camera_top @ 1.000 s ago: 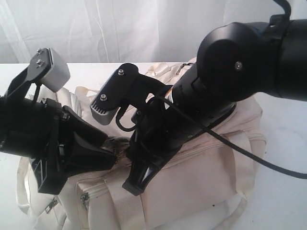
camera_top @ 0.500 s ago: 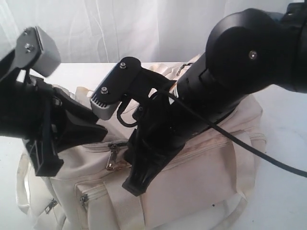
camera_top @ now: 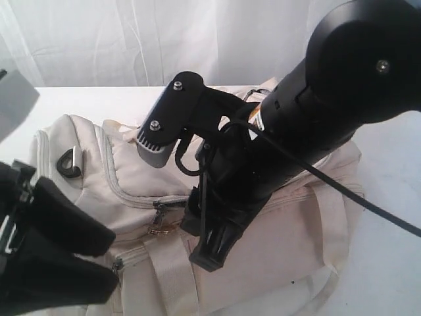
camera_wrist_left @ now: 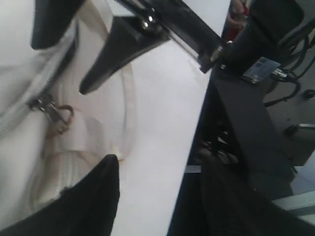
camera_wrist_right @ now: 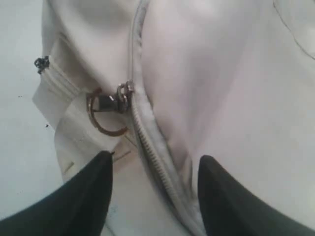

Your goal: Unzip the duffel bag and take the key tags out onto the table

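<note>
The white table (camera_top: 395, 164) lay under everything, and the cream duffel bag (camera_top: 289, 250) sat on it, filling most of the exterior view. My right arm (camera_top: 316, 125) reached down over the top of the bag. My right claw (camera_wrist_right: 156, 162) hung just above the main zipper (camera_wrist_right: 147, 142) with its fingers (camera_wrist_right: 93, 196) spread and nothing between them. My left claw (camera_top: 108, 259) was low at the bag's near end, also spread, gripping nothing and clear of the fabric. The zipper looked open from the pull toward my right claw. Its metal pull (camera_wrist_right: 123, 96) lay at the end of the track, with a brassy ring (camera_wrist_right: 101, 118) hooked to it and resting on the webbing. A small dark pull (camera_wrist_right: 41, 63) sat on the side pocket nearby.
</note>
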`<state>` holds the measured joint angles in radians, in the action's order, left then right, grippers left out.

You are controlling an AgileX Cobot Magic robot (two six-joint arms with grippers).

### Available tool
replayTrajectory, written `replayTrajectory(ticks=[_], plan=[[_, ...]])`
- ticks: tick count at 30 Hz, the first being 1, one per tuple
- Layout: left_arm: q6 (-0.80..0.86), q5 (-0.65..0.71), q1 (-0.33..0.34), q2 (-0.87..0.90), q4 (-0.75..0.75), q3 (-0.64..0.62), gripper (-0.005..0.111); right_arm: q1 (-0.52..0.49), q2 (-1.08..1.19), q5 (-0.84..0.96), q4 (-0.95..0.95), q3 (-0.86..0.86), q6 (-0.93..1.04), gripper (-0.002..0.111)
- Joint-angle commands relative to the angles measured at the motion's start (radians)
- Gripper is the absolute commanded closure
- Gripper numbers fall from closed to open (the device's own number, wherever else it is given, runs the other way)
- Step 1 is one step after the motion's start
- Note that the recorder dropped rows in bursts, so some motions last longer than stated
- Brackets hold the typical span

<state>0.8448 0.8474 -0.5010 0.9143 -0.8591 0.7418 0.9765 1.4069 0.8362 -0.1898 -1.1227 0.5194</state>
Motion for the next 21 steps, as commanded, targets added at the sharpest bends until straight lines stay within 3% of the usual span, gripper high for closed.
replayTrajectory(ticks=[1,8,15,21], plan=[[0.081,-0.038,-0.003,-0.006,-0.169,-0.113,0.052,0.0,-0.011,-0.027,0.014,-0.005,-0.003,0.058],[0.34,-0.217,-0.003,-0.006,-0.416,-0.224,0.052,0.0,-0.009,-0.099,0.034,-0.005,-0.003,0.058],[0.42,-0.273,-0.003,0.058,-0.478,-0.224,0.052,0.0,-0.007,-0.157,0.034,-0.005,-0.003,0.059],[0.591,-0.277,-0.003,0.159,-0.653,-0.224,0.052,0.0,-0.007,-0.24,0.063,-0.005,-0.003,0.08]])
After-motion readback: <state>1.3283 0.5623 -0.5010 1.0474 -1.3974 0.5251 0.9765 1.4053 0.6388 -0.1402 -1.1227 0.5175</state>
